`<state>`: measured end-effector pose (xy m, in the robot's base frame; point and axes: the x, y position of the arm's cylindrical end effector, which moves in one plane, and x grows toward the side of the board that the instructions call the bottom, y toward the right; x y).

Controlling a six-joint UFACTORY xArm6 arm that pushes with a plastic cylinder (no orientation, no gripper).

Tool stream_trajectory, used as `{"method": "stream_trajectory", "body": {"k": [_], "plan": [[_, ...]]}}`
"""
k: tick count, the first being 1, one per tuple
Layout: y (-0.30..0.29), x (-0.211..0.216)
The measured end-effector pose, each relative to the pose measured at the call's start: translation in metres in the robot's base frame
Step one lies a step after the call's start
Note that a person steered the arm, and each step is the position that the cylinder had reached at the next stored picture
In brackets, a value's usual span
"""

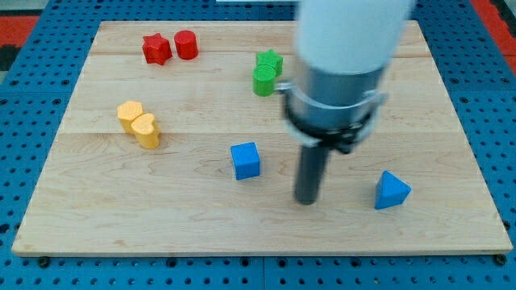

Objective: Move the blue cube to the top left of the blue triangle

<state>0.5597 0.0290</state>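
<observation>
The blue cube (245, 159) sits on the wooden board (161, 209) near the middle, a little toward the view's bottom. The blue triangle (391, 192) lies at the view's lower right. My tip (305, 200) rests on the board between them, to the right of the cube and slightly below it, apart from both blocks. The arm's grey and white body hangs above it and hides part of the board's upper right.
A red star (156, 49) and a red cylinder (186, 44) sit at the upper left. A green star (270, 61) and a green cylinder (264, 80) sit at the upper middle, just left of the arm. Two yellow blocks (139, 123) lie at the left.
</observation>
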Motion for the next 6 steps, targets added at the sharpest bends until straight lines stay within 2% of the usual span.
{"method": "stream_trajectory", "body": {"k": [1,2,3,4,6], "plan": [[-0.076,0.007],[-0.099,-0.027],[-0.063,-0.067],[0.001,-0.073],[0.013,-0.088]]}}
